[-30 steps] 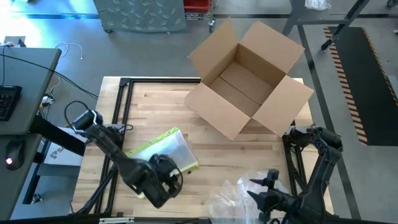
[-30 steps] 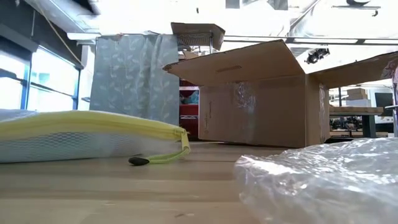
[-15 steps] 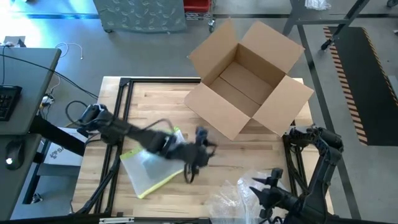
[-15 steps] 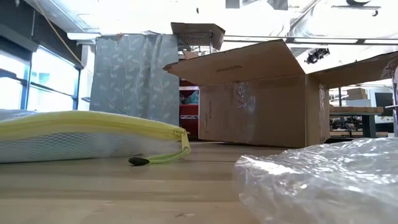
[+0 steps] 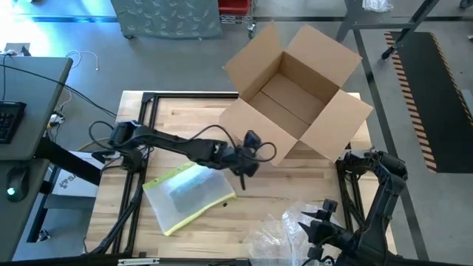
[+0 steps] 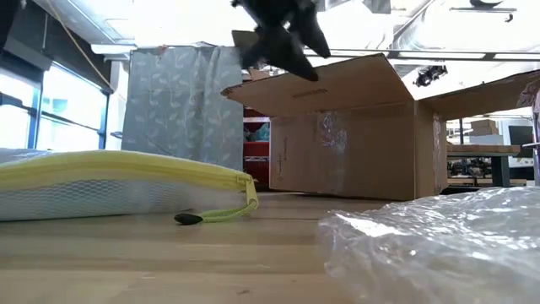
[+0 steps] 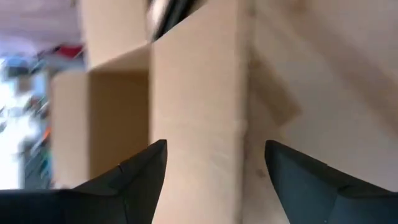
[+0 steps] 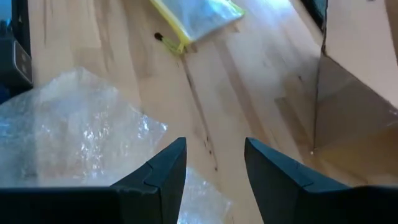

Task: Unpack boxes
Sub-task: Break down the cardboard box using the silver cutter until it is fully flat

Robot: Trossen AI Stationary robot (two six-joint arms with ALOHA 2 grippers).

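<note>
I've got the left gripper (image 5: 246, 159) stretched out over the middle of the wooden worktop (image 5: 185, 122), hovering just at the near corner of the plain brown corrugated cardboard carton (image 5: 295, 92). Its fingers stand apart with nothing between them; in its wrist view the carton's corner edge (image 7: 199, 124) fills the gap ahead. The carton sits at the far right of the worktop, flaps splayed open, interior looking bare from above. From the low camera I see the left gripper (image 6: 278, 38) hanging above the carton's near flap, clear of the surface. The flat clear sleeve with the yellow zip edge (image 5: 188, 196) lies near left, on its own. The crinkly clear plastic film (image 5: 284, 233) lies near right, and the right gripper (image 5: 321, 222) waits above it, fingers parted, gripping nothing.
</note>
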